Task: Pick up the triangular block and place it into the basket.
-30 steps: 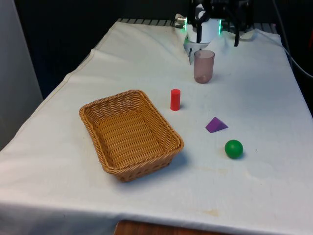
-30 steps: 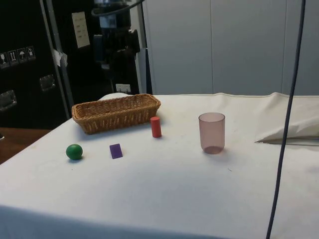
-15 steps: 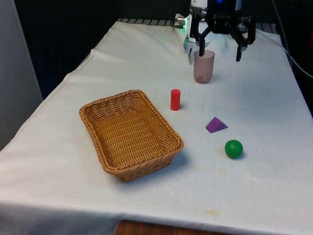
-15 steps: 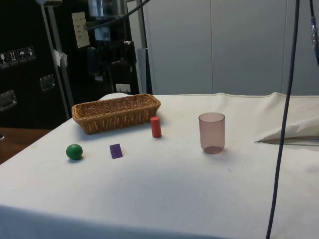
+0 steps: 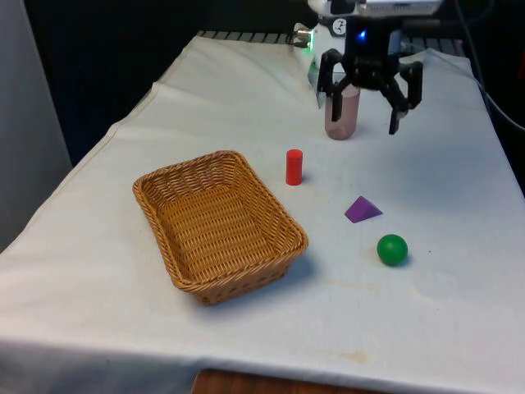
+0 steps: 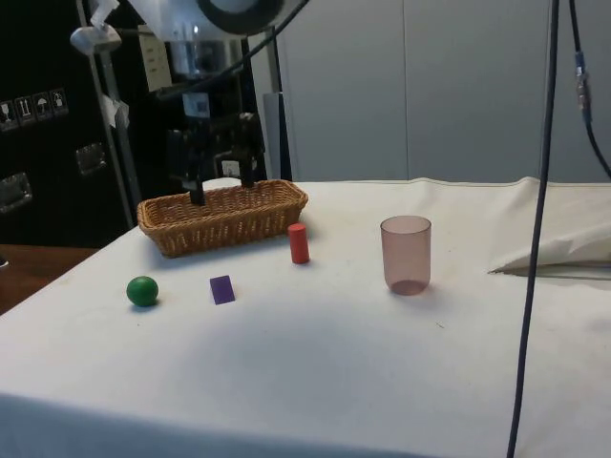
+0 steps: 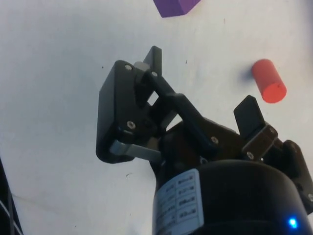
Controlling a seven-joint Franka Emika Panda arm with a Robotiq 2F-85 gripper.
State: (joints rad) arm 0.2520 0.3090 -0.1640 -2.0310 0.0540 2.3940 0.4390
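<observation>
Above the table (image 5: pixel 459 164), the end effector (image 5: pixel 367 103), brought down and forward with fingers spread wide and empty, is now nearer the purple triangular block (image 5: pixel 362 210), which lies ungrasped beside the wicker basket (image 5: pixel 215 223).

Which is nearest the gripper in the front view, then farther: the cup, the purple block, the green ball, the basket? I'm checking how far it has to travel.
Gripper, fingers spread, above the table's far end.
1. Cup, beside it, toward the view's left.
2. Purple block, nearer the camera.
3. Green ball, beyond the block.
4. Basket, toward the view's left.
</observation>
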